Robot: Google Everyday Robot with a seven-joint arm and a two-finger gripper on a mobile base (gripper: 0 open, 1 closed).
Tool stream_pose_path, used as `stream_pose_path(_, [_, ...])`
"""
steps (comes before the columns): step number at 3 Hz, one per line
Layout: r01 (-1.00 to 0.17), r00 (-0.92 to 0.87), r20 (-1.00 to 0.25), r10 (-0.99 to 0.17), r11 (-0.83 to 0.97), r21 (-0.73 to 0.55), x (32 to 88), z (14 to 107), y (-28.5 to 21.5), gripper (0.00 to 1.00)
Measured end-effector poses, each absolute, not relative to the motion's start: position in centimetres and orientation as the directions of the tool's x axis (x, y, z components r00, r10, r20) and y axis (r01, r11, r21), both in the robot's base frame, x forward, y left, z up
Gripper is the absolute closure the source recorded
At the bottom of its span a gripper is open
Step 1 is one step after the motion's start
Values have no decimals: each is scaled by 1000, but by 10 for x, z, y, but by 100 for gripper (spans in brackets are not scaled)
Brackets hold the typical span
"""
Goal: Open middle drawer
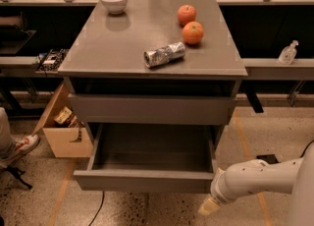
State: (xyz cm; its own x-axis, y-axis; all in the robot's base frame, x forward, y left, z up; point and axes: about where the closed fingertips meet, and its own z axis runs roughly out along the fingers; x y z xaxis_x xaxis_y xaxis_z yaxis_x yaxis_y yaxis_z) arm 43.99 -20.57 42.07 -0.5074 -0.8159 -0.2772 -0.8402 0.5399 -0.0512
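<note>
Warm overhead light is landing on the tabletop [122,48] right now, and I see a soft sheen below the bowl [114,1] and short shadows beside the oranges [193,32]. Under the overhang it goes murky, and the pulled-out middle drawer [142,181] dims towards its back. The gripper [210,205] shows pale, low at right, just off the drawer's front corner.
</note>
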Motion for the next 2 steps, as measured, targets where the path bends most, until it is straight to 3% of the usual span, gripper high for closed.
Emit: stream_pose_path(2, [-831, -523, -282, -804, 555, -41, 425, 426, -209, 64])
